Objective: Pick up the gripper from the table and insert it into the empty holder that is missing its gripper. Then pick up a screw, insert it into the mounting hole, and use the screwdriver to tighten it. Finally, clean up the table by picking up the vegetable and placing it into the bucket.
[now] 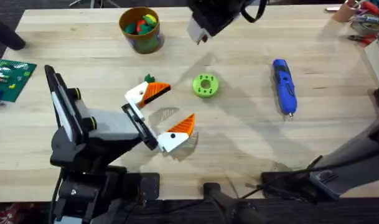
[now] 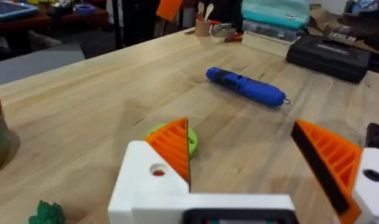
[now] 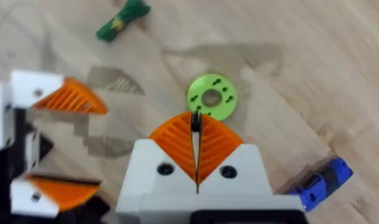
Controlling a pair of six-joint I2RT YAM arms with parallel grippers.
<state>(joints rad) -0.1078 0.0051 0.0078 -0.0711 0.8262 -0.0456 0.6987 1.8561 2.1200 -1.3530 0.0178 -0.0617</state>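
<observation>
My left gripper point(image 1: 164, 112) hangs low over the table's middle, open, its white fingers and orange pads spread with nothing between them. Just beyond its far finger lies the small green vegetable point(image 1: 150, 79) with a bit of orange. A lime-green disc with holes point(image 1: 205, 86) sits to its right. The blue screwdriver point(image 1: 284, 86) lies farther right. The bucket point(image 1: 140, 28) stands at the back, with toys inside. My right gripper point(image 3: 195, 121) is raised high above the disc point(image 3: 211, 98), shut on a small dark piece that looks like a screw.
A green studded plate point(image 1: 9, 78) lies at the left edge. Tools and boxes crowd the back right corner point(image 1: 360, 15). In the left wrist view a black case point(image 2: 329, 53) and a cup of tools point(image 2: 203, 26) stand beyond the screwdriver point(image 2: 245, 86).
</observation>
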